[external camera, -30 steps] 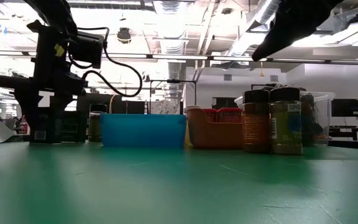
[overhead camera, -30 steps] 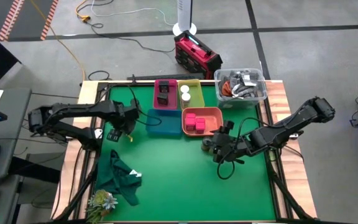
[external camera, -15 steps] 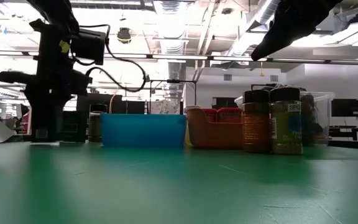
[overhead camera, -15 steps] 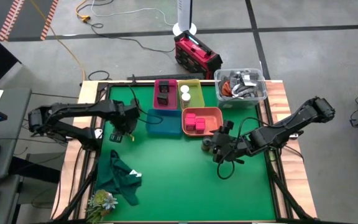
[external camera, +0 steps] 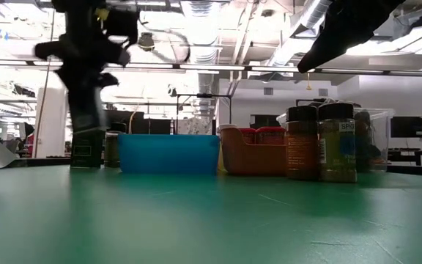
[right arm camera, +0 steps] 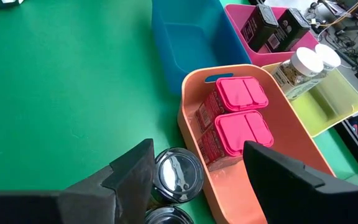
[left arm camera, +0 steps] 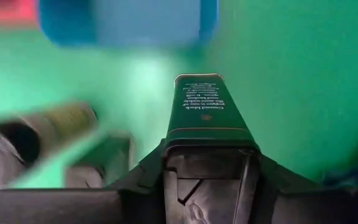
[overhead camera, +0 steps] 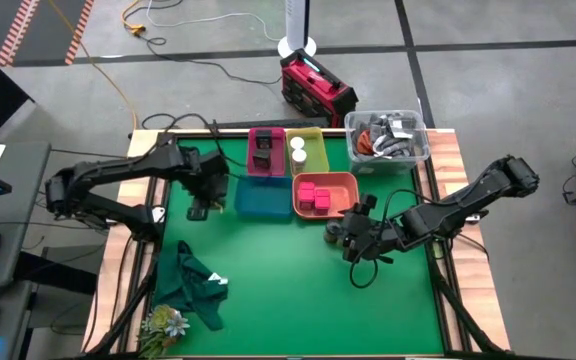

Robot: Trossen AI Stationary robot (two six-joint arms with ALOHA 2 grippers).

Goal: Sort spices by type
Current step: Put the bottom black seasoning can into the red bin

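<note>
Left pincer: the left gripper (overhead camera: 201, 205) is closed tight on a dark tin (left arm camera: 206, 107), at the left of the green mat, just left of the blue tray (overhead camera: 264, 196).
Tin against pincer: the tin's top sits between the two fingers; most of its body sticks out past the fingertips.
Tin's place: in the low view the tin (external camera: 86, 151) hangs below the gripper, well above the mat, not touching it.
Tin's axis: upright, long axis vertical, printed face towards the low camera.
Nearby: the blue tray's wall stands just right of the tin; the pink tray (overhead camera: 266, 151), holding more dark tins, lies farther back and to the right.
Other trays: the yellow-green tray (overhead camera: 311, 150) holds two white-topped jars (right arm camera: 306, 66); the orange tray (overhead camera: 342, 184) holds pink-red cubes (right arm camera: 242, 93).
Right pincer: the right gripper (overhead camera: 353, 238) is partly open and holds nothing, right of centre, just above two dark round jars (overhead camera: 339, 234).
Jars' place: they stand upright, side by side, just near of the orange tray.
Elsewhere: a green cloth (overhead camera: 194, 279) lies at the near left; a clear bin (overhead camera: 388, 135) sits at the far right corner.
</note>
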